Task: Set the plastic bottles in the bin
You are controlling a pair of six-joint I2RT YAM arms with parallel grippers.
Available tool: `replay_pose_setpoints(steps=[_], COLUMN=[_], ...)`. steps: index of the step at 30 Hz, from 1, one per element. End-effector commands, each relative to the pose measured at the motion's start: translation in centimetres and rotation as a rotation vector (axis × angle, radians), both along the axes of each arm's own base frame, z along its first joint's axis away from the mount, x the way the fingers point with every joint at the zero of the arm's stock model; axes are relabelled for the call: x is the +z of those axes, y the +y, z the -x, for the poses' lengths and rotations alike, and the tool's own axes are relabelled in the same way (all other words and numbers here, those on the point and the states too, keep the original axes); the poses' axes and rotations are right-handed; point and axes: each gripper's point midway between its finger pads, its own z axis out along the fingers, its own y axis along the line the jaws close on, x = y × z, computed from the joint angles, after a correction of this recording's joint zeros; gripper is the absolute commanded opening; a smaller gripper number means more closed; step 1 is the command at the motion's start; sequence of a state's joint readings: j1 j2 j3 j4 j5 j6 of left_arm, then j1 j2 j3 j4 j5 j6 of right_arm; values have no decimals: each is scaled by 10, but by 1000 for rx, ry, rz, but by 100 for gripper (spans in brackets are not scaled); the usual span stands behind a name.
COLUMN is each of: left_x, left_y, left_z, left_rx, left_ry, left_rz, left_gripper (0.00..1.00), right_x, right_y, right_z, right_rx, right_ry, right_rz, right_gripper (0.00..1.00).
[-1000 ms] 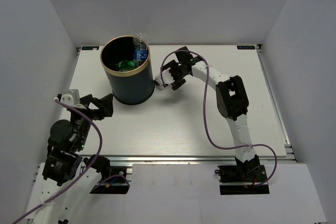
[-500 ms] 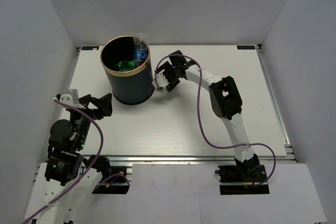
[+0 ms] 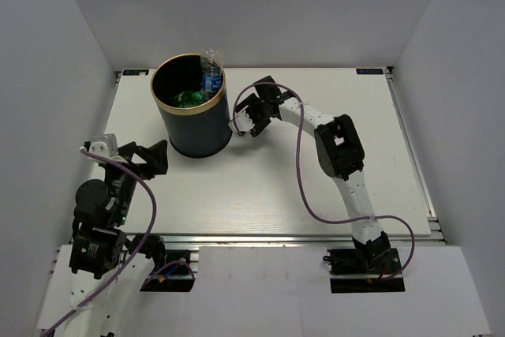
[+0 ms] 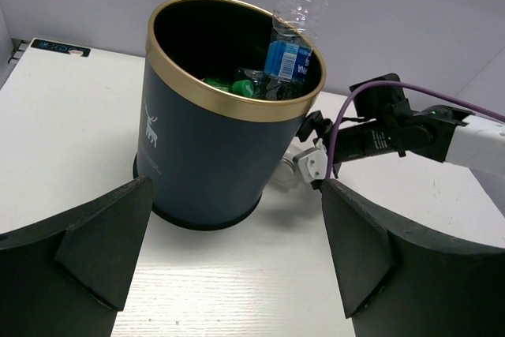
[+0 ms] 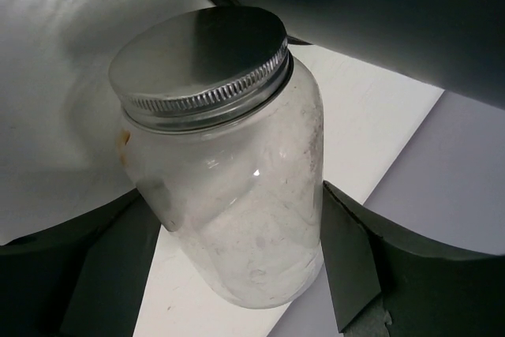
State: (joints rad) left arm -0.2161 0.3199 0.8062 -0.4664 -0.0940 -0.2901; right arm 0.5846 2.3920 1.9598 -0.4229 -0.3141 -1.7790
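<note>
The bin (image 3: 189,128) stands at the back left, dark navy with a gold rim (image 4: 229,108). A clear bottle with a blue label (image 3: 211,69) sticks up out of it and also shows in the left wrist view (image 4: 293,29). A green bottle (image 4: 237,83) lies inside. A wide clear bottle with a metal lid (image 5: 237,195) lies on the table right of the bin's base (image 4: 288,171). My right gripper (image 3: 246,120) is closed, and its jaws grip this bottle. My left gripper (image 3: 146,159) is open and empty, near-left of the bin. No orange bottle shows.
The white table (image 3: 260,187) ends at a metal rail along the near edge (image 3: 300,236). Grey walls close in the back and sides. The right arm's purple cable (image 3: 304,171) loops above the table's middle.
My right gripper has moved left and a little to the front, toward the bin's base, until its jaws came round the wide clear bottle. The left arm has barely moved.
</note>
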Motion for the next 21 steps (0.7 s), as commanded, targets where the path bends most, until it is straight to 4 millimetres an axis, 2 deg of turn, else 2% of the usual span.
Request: replay_pose_setpoints(steps=[1, 2, 3, 4, 5, 7, 9, 10, 11, 12, 13, 14, 15, 16, 17, 18, 19, 20, 21], left_x=[-2, -4, -4, -4, -5, -5, -5, -3, -3, -9, -9, -9, -9, -9, -7, -5, -8, -5, -3], left_y=[1, 0, 0, 2, 2, 4, 6, 6, 6, 9, 9, 10, 10, 10, 12, 14, 14, 16, 18], left_z=[-1, -3, -3, -3, -5, -6, -6, -6, -6, -10, -10, -10, -10, -10, -9, -7, -8, -6, -3], left_rx=[6, 6, 6, 15, 15, 28, 37, 37, 37, 55, 55, 64, 64, 64, 75, 84, 84, 93, 102], left_ry=[-3, 6, 6, 6, 15, 15, 15, 6, 6, 24, 24, 24, 24, 24, 15, 7, 6, -7, -17], left_rz=[15, 14, 14, 14, 12, 13, 13, 15, 15, 12, 12, 12, 12, 12, 15, 17, 17, 21, 24], left_gripper=[97, 97, 97, 97, 97, 97, 97, 97, 97, 97, 97, 97, 97, 97, 97, 97, 97, 97, 97], right_x=[1, 15, 13, 19, 35, 44, 74, 74, 102, 104, 132, 151, 174, 207, 217, 239, 277, 287, 309], right_y=[-13, -16, -16, -19, -20, -25, -24, -34, -34, -37, -37, -41, -38, -43, -45, -39, -40, -39, -32], right_z=[25, 29, 36, 41, 41, 52, 54, 66, 69, 74, 80, 89, 85, 98, 100, 104, 114, 118, 125], right_rx=[-22, -34, -33, -51, -66, -86, -124, -149, -163, -212, -210, -240, -256, -246, -276, -286, -286, -280, -243], right_ry=[93, 90, 108, 119, 105, 106, 73, 88, 59, 96, 89, 105, 69, 33, 57, 82, 94, 117, 143], right_rz=[23, 3, -2, -14, -42, -71, -146, -154, -209, -244, -326, -380, -465, -521, -566, -649, -734, -768, -849], right_gripper=[24, 23, 20, 18, 17, 16, 14, 14, 14, 13, 11, 11, 11, 11, 11, 10, 10, 10, 10])
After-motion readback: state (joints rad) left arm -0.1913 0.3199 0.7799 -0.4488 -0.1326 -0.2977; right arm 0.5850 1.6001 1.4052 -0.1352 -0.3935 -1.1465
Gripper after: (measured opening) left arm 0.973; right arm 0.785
